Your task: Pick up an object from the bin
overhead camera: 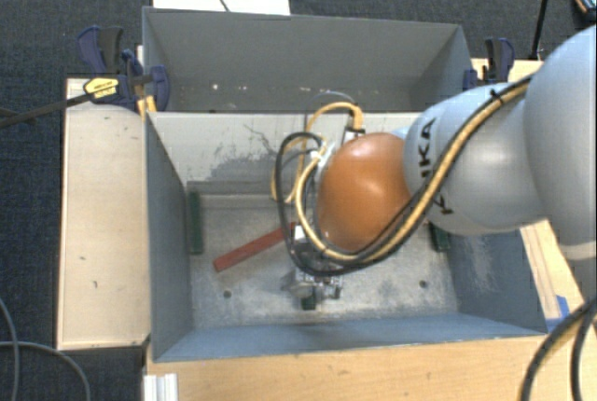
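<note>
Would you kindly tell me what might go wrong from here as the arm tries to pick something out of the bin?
1. The gripper is low over bare bin floor, beside the end of the red flat stick rather than over it; a grasp here may catch nothing.
2. The stick lies flat, so it may slide instead of lifting.
3. The dark green bar lies close along the left wall, probably awkward to grip.

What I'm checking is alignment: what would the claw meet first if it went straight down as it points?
Likely the bare bin floor: the claw points down just right of the red stick, not over it. Depth is unclear, so it might graze the stick.
</note>
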Robot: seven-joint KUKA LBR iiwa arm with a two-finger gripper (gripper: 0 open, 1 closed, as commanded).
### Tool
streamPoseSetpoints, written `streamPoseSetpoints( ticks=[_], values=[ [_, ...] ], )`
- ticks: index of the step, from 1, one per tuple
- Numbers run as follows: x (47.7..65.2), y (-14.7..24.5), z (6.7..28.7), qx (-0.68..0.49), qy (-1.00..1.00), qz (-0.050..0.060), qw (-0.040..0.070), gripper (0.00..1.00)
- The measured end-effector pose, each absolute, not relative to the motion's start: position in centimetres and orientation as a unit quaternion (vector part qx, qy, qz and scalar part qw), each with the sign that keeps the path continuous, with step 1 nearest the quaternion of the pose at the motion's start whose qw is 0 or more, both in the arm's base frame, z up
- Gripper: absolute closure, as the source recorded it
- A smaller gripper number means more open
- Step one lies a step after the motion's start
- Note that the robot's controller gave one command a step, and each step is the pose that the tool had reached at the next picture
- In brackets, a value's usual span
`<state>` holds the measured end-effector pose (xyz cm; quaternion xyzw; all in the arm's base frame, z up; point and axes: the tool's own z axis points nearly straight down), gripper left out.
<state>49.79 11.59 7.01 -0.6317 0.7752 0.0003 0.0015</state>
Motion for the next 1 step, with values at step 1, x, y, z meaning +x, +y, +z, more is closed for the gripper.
streamPoseSetpoints(
  ticks=[1],
  values=[
    [52.89,13.41,20.85,-0.627,0.779,-0.002,0.006,1.0]
  ],
)
